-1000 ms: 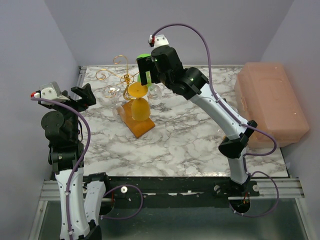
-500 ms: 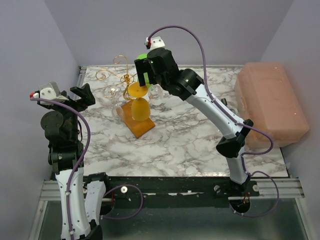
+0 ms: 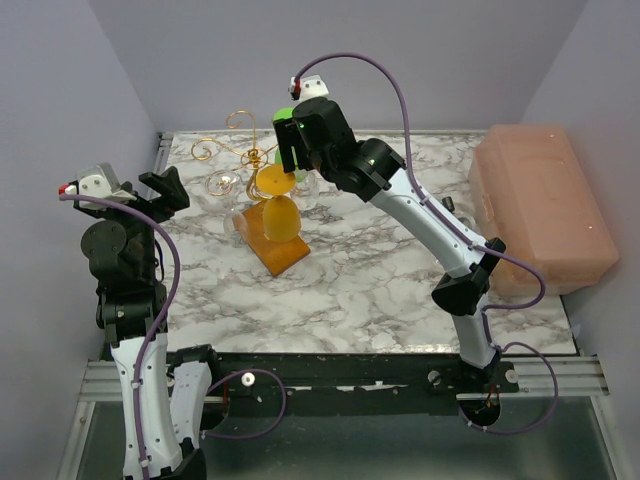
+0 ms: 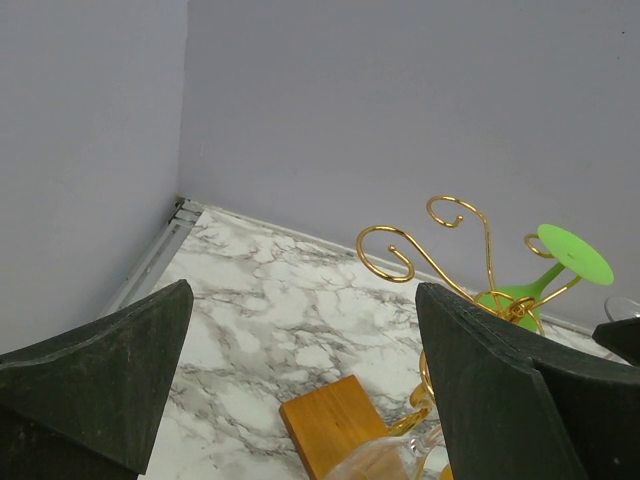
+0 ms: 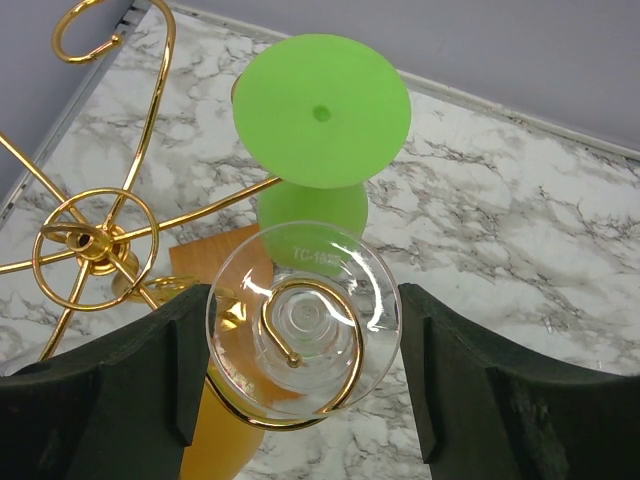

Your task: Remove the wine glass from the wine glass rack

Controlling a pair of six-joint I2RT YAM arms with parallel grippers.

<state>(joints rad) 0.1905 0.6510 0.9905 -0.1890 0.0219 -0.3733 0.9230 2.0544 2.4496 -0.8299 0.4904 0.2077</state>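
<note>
The wine glass rack (image 3: 245,150), gold wire scrolls on an orange-brown wooden base (image 3: 283,255), stands at the back left. A clear wine glass (image 5: 335,265) hangs upside down from one scroll, its round foot facing the right wrist camera. My right gripper (image 5: 300,312) sits over it, both fingertips (image 5: 185,350) pressed against the foot's rim. In the top view the right gripper (image 3: 290,150) covers that glass. A green glass (image 5: 320,110) and an orange glass (image 3: 281,218) also hang there. My left gripper (image 3: 170,190) stays open and empty at the left, facing the rack (image 4: 440,240).
A pink plastic box (image 3: 545,205) stands at the right edge of the marble table (image 3: 380,270). Another clear glass (image 3: 222,185) hangs on the rack's left side. Purple walls close in the back and both sides.
The right arm edged left over the rack, and its jaws narrowed onto the clear glass's foot. The left arm has not moved.
</note>
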